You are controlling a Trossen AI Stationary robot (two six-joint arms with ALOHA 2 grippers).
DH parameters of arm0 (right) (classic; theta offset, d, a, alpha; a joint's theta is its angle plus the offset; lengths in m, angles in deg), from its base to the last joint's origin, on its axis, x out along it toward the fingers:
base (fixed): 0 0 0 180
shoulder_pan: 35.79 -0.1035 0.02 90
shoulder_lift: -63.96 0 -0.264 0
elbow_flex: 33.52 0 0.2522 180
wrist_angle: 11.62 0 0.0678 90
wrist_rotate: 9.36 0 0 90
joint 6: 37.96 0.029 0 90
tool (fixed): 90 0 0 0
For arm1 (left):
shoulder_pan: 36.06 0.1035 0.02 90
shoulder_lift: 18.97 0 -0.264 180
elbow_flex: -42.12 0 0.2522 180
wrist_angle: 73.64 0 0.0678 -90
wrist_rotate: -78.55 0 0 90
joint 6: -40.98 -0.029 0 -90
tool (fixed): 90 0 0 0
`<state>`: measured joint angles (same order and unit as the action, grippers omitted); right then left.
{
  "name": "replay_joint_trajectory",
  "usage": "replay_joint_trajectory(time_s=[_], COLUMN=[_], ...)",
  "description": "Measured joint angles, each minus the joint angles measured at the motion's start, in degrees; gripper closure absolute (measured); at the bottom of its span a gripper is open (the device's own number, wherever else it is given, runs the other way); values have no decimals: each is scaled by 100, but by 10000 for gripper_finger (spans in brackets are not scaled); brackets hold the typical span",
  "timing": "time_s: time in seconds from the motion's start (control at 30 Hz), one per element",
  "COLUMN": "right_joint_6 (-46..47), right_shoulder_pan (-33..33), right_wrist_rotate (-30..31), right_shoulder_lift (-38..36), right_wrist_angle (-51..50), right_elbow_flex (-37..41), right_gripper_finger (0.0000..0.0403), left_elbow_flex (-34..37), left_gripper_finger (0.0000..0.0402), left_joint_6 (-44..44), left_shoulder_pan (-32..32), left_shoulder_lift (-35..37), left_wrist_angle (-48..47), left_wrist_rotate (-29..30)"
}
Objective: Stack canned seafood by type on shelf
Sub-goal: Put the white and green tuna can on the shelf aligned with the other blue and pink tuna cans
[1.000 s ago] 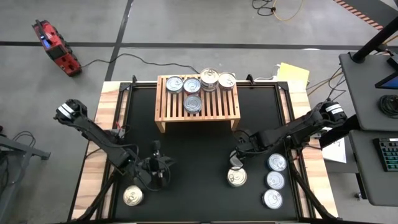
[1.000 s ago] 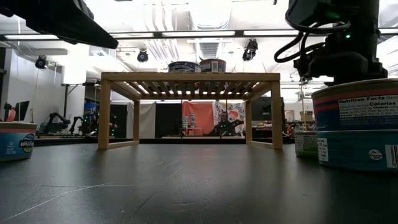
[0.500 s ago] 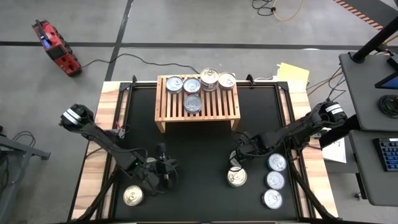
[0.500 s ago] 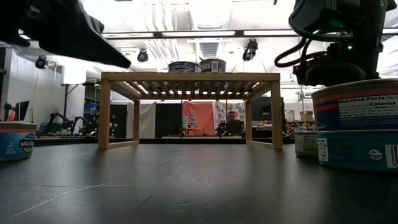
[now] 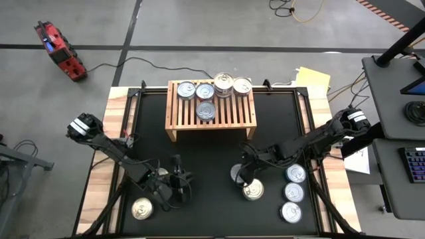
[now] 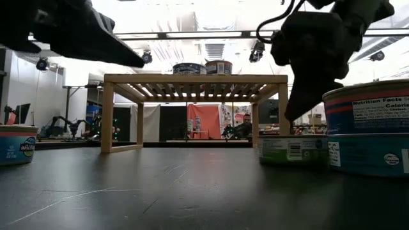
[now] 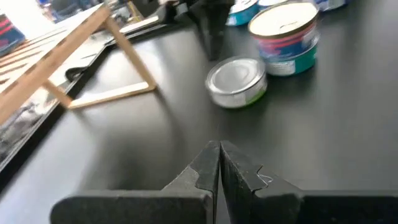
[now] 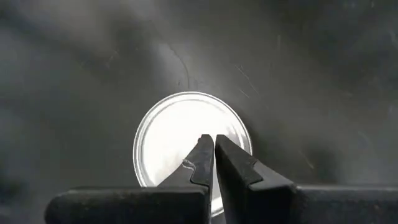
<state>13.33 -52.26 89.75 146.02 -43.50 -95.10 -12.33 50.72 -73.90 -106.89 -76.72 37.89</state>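
On the desk (image 5: pixel 199 159), far left-front, one tin w/ a gold-toned lid (image 5: pixel 141 210) sits alone; in the low view its side is blue (image 6: pixel 16 145). Just right of it hangs the left claw (image 5: pixel 178 188), fingers pressed fully together, nothing in them; the left wrist view shows the two dark fingers (image 7: pixel 219 163) meeting tip to tip over bare black mat.

Center-back: the shelf (image 5: pixel 211 106), light wood w/ slatted top, holds five cans – two at back left (image 5: pixel 186 89), one in front of them toward the middle (image 5: pixel 206 111), a taller one at back center (image 5: pixel 224 83), and one at back right (image 5: pixel 242 85).

Right of center, the right claw (image 5: pixel 243 174) is shut, empty, pointing down right over a flat silver can w/ green label (image 6: pixel 287 149); the right wrist view shows closed fingers (image 8: pixel 210 163) above its bright lid (image 8: pixel 180 134). Can't tell if the tips touch the lid. Just beside it, nearer the desk front, stands a two-can stack (image 5: pixel 253 190), red/blue label over teal in the low view (image 6: pixel 367 131).

Far right: three more silver-lidded cans in a line front to back (image 5: pixel 295 192), near the right edge of the mat.
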Motion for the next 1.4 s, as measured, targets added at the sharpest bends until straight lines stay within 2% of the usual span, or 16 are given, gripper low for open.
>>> replay_joint_trajectory(time_s=[0.2, 0.4, 0.63, 0.8, 1.0, 1.4], right_joint_6=[-196, -188, -248, -348, -551, -491], right_shoulder_pan=[0, -2, -1, -2, 0, -2], right_wrist_rotate=[-2, 0, 0, 0, 4, 105], right_shoulder_lift=[-252, -508, -541, -524, -522, -522], right_wrist_angle=[-576, -1178, -1296, -1292, -1290, -1288], right_elbow_flex=[-174, -174, -163, -163, -163, -161], right_gripper_finger=[394, 394, 394, 394, 394, 393], left_elbow_flex=[0, 0, -4, -235, -596, -671], left_gripper_finger=[401, 401, 401, 401, 401, 401], left_joint_6=[-316, -605, -1044, -1106, -1154, -1224], left_shoulder_pan=[165, 378, 627, 764, 919, 1372], left_shoulder_lift=[-122, -681, -1546, -2031, -2460, -2575], left_wrist_angle=[830, 1920, 3404, 3584, 3608, 3732], left_wrist_rotate=[-688, -742, -809, -877, -1261, -1888])
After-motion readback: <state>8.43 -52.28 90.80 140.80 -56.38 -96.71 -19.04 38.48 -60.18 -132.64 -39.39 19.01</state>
